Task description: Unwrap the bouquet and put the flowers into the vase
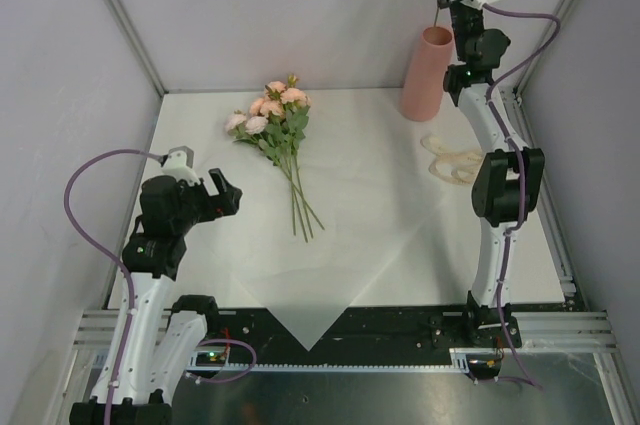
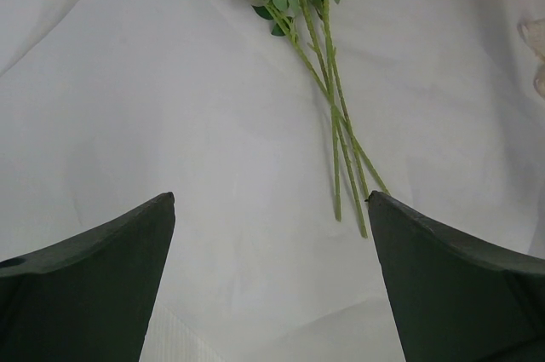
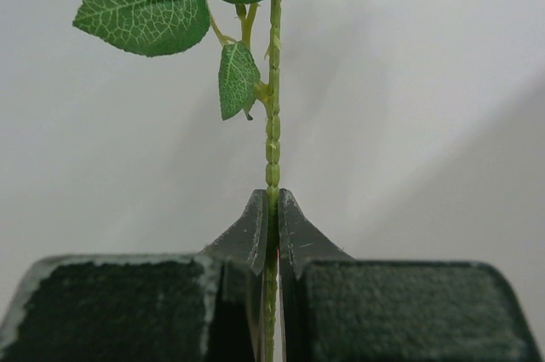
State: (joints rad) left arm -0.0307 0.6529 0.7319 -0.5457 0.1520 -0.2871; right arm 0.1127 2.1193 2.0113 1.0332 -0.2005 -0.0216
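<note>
Jaws on the right arm (image 1: 497, 180) are pinched tight on a single green stem (image 3: 272, 145), held upright high at the far right, with its leaves (image 3: 145, 4) beyond the grip. The stem's lower end hangs at the mouth of the vase (image 1: 428, 75); I cannot tell whether it has gone inside. The salmon-pink vase stands upright at the far right. The other flowers (image 1: 272, 110) lie loose on the unfolded white paper (image 1: 400, 235), left of centre, with blooms toward the far side and stem ends pointing near. A cream ribbon (image 1: 452, 160) lies crumpled just on the near side of the vase. At the near left, the left arm (image 1: 160, 235) hovers with its jaws spread wide and empty, facing the stem ends. One corner of the paper overhangs the dark surface (image 1: 400, 328).
</note>
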